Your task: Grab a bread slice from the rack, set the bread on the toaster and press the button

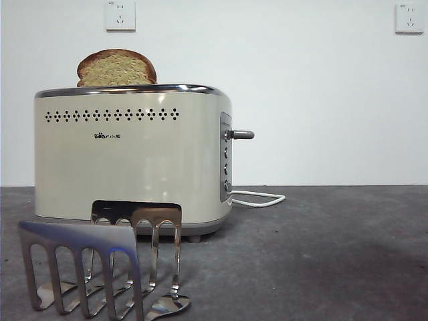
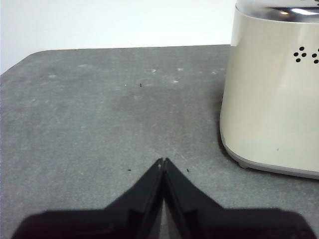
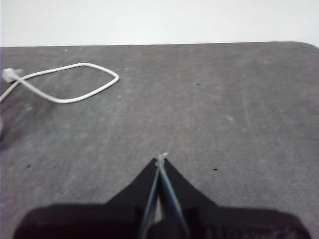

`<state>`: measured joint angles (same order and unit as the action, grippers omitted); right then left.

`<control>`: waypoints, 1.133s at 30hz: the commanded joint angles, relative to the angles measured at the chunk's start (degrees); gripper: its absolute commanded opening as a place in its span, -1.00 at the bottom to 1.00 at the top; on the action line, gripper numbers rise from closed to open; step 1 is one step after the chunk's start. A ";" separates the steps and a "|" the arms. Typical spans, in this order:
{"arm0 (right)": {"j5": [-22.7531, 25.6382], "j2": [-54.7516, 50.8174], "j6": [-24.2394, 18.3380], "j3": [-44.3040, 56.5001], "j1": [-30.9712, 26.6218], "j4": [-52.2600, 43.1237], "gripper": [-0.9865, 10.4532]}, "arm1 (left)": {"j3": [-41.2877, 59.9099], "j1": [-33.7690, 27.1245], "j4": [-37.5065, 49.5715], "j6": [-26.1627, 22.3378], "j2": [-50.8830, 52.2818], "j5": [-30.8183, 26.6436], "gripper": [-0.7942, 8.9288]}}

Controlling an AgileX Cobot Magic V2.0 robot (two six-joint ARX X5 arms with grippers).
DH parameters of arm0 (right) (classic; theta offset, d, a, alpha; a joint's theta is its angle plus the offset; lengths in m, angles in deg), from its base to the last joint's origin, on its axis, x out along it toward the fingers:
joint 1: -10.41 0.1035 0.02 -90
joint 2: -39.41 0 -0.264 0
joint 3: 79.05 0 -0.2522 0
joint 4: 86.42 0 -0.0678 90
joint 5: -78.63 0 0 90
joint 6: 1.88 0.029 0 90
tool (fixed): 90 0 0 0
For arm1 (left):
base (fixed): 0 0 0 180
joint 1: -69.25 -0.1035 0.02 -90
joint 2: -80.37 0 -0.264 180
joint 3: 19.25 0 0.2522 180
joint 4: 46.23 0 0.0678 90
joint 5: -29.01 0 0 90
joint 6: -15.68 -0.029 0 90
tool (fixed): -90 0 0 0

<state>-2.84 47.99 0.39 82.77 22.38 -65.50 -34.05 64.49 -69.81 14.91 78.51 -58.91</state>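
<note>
The slice of bread stands upright in the top of the cream toaster, its domed crust poking above the chrome rim. The toaster's lever button sticks out of the grey side panel on the right. In front of the toaster stands the steel rack, with no bread in its slots. My left gripper is shut and empty over the bare table, beside the toaster's end. My right gripper is shut and empty over the grey tabletop. Neither arm shows in the front view.
A white power cord loops on the table right of the toaster, also seen as a cord loop in the right wrist view. Two wall sockets sit high on the white wall. The dark grey table stretches to the right.
</note>
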 commanded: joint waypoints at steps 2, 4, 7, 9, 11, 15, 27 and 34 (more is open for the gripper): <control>-2.03 -3.76 -1.68 3.69 -1.66 -0.92 -0.83 | 0.61 -0.11 0.39 0.57 -0.02 -0.15 -0.84; -2.12 -6.01 -2.67 3.61 -2.49 3.04 -0.83 | 0.61 -0.11 0.37 0.57 -0.02 -0.15 -0.84; -2.16 -8.20 -4.85 3.61 -3.37 3.02 -0.83 | 0.61 -0.11 0.42 0.57 -0.02 -0.15 -0.84; -2.14 -8.13 -6.19 3.61 -3.78 3.32 -0.83 | 0.61 -0.11 0.37 0.57 -0.04 -0.15 -0.84; -2.82 -8.13 -6.47 3.61 -3.96 3.43 -0.83 | 0.61 -0.11 0.42 0.57 -0.02 -0.17 -0.84; -3.39 -8.13 -6.47 3.61 -4.17 3.48 -0.83 | 0.61 -0.11 0.39 0.57 -0.04 -0.17 -0.84; -6.99 -8.13 -6.47 3.61 -9.07 3.82 -0.83 | 0.61 -0.11 0.39 0.57 -0.04 -0.15 -0.84; -7.02 -8.13 -6.36 3.61 -10.14 3.85 -0.83 | 0.61 -0.11 0.39 0.57 -0.04 -0.15 -0.84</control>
<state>-9.83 39.95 -5.80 85.78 12.26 -61.54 -34.05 64.49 -69.79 14.91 78.46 -58.91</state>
